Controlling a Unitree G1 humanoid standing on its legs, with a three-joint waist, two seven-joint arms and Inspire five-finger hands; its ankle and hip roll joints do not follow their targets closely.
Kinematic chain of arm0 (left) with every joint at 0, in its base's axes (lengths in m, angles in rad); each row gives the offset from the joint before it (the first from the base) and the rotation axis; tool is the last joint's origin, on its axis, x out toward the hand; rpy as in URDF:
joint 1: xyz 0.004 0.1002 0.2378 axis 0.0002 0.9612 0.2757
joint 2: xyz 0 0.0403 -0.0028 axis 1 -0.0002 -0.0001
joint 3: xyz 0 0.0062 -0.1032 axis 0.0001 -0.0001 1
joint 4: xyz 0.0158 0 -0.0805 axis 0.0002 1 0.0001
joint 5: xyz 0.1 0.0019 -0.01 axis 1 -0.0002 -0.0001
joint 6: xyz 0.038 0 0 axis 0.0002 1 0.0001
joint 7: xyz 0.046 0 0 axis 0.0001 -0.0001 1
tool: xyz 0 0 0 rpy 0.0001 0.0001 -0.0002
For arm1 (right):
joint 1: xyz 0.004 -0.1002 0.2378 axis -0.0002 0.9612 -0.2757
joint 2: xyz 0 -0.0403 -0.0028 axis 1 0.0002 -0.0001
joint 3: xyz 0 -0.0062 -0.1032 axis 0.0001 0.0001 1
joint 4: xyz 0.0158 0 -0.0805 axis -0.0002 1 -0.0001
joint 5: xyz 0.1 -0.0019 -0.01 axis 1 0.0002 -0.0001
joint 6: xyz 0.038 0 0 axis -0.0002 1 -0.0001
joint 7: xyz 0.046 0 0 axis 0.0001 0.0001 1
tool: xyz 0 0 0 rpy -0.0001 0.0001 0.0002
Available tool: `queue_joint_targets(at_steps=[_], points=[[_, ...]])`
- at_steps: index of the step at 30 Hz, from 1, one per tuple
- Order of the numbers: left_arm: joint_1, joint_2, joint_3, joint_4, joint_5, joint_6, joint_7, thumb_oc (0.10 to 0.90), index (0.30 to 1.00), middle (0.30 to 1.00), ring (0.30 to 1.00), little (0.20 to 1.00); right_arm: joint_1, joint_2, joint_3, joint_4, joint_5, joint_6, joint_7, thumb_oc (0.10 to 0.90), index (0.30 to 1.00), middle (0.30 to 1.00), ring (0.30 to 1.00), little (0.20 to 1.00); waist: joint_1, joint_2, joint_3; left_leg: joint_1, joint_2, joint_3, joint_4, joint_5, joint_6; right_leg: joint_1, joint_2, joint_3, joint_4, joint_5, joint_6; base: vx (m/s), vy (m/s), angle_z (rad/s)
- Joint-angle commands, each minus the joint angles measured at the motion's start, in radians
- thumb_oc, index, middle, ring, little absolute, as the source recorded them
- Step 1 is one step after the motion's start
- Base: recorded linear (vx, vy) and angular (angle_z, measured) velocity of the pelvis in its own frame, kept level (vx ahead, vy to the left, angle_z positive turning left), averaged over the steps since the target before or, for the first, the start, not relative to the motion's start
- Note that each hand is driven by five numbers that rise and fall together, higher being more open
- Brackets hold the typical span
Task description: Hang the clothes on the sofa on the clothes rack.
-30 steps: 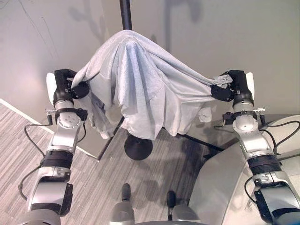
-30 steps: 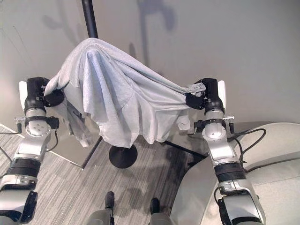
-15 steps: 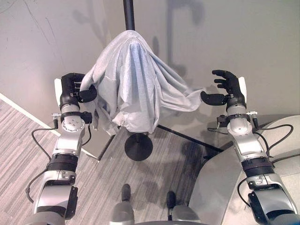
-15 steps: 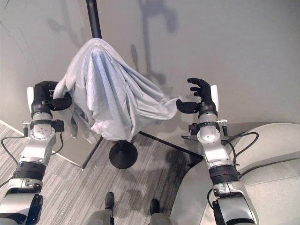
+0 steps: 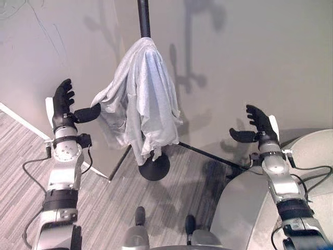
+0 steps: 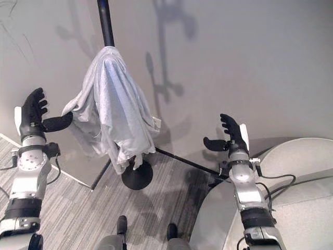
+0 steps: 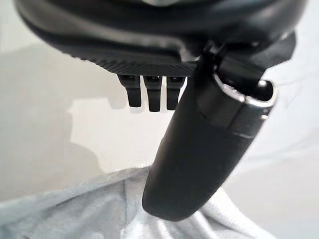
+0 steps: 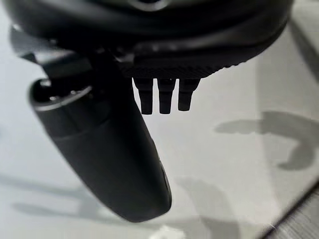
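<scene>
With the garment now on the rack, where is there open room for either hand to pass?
Open air lies between the hanging grey garment and the open right hand, in front of the wall. It is tight at the open left hand, whose thumb sits close beside the cloth's edge, and around the rack pole.

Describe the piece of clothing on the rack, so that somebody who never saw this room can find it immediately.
Look at the grey wall and find the black pole of the clothes rack standing before it. The garment is draped over that pole and hangs in loose folds toward the round black base. It is the one soft, pale grey-blue thing there, between the open left hand and right hand.
</scene>
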Motion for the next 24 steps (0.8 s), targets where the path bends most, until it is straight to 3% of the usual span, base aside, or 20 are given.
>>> queue_joint_targets(at_steps=[1, 3, 5, 8, 11, 17, 22, 23, 24], points=[[-0.01, 0.019, 0.019, -0.068, -0.006, -0.093, -0.032, 0.8, 0.9, 0.9, 0.9, 0.9, 0.002, -0.005, -0.062, -0.086, 0.061, -0.121, 0.029, 0.8, 0.9, 0.9, 0.9, 0.9, 0.034, 0.021, -0.152, 0.107, -0.006, 0.031, 0.009, -0.158, 0.028, -0.054, -0.013, -0.047, 0.006, 0.012, -0.066, 0.0, 0.0, 0.0], [0.075, 0.003, 0.043, -0.123, 0.002, -0.088, -0.056, 0.8, 0.9, 0.9, 0.9, 0.9, 0.06, 0.042, -0.095, -0.095, 0.073, -0.121, 0.057, 0.8, 0.9, 0.9, 0.9, 0.9, 0.037, 0.024, -0.154, 0.104, -0.006, 0.031, 0.009, -0.154, 0.028, -0.057, -0.015, -0.05, 0.006, 0.014, -0.066, 0.0, 0.0, 0.0], [0.192, -0.075, 0.07, -0.183, -0.031, -0.079, -0.105, 0.8, 0.9, 0.9, 0.9, 0.9, 0.14, 0.112, -0.125, -0.11, 0.084, -0.121, 0.104, 0.8, 0.9, 0.9, 0.9, 0.9, 0.039, 0.028, -0.166, 0.094, -0.007, 0.029, 0.009, -0.148, 0.027, -0.066, -0.018, -0.055, 0.006, 0.019, -0.066, 0.0, 0.0, 0.0], [0.281, -0.124, 0.065, -0.223, -0.048, -0.073, -0.149, 0.8, 0.9, 0.9, 0.9, 0.9, 0.183, 0.166, -0.14, -0.102, 0.102, -0.121, 0.137, 0.8, 0.9, 0.9, 0.9, 0.9, 0.041, 0.03, -0.171, 0.089, -0.007, 0.028, 0.009, -0.147, 0.028, -0.071, -0.022, -0.058, 0.006, 0.02, -0.065, 0.0, 0.008, 0.03], [0.407, -0.246, 0.02, -0.189, -0.101, -0.057, -0.232, 0.8, 0.9, 0.9, 0.9, 0.9, 0.255, 0.213, -0.135, -0.054, 0.087, -0.126, 0.175, 0.8, 0.9, 0.9, 0.9, 0.9, 0.039, 0.039, -0.173, 0.078, -0.007, 0.031, 0.009, -0.145, 0.031, -0.079, -0.027, -0.06, 0.006, 0.023, -0.063, -0.02, 0.036, 0.08], [0.474, -0.262, -0.004, -0.062, -0.036, -0.057, -0.24, 0.8, 0.9, 0.9, 0.9, 0.9, 0.312, 0.275, -0.132, 0.023, 0.065, -0.124, 0.2, 0.8, 0.9, 0.9, 0.9, 0.9, 0.043, 0.038, -0.169, 0.072, -0.006, 0.029, 0.009, -0.143, 0.031, -0.085, -0.031, -0.063, 0.006, 0.022, -0.062, 0.0, 0.007, 0.02], [0.471, -0.276, -0.004, -0.025, -0.037, -0.057, -0.239, 0.8, 0.9, 0.9, 0.9, 0.9, 0.315, 0.276, -0.127, 0.043, 0.057, -0.125, 0.2, 0.8, 0.9, 0.9, 0.9, 0.9, 0.043, 0.037, -0.169, 0.071, -0.006, 0.03, 0.009, -0.142, 0.03, -0.086, -0.031, -0.064, 0.006, 0.022, -0.061, 0.0, 0.001, 0.01], [0.46, -0.318, -0.03, 0.143, -0.01, -0.063, -0.243, 0.8, 0.9, 0.9, 0.9, 0.9, 0.308, 0.319, -0.099, 0.169, 0.06, -0.12, 0.197, 0.8, 0.9, 0.9, 0.9, 0.9, 0.04, 0.036, -0.174, 0.068, -0.005, 0.035, 0.009, -0.143, 0.029, -0.087, -0.034, -0.064, 0.006, 0.022, -0.059, 0.0, 0.0, 0.0], [0.456, -0.319, -0.034, 0.16, -0.006, -0.064, -0.238, 0.8, 0.9, 0.9, 0.9, 0.9, 0.306, 0.328, -0.097, 0.178, 0.064, -0.118, 0.198, 0.8, 0.9, 0.9, 0.9, 0.9, 0.04, 0.036, -0.175, 0.067, -0.005, 0.035, 0.009, -0.143, 0.029, -0.088, -0.034, -0.064, 0.006, 0.021, -0.059, 0.0, 0.0, 0.0]])
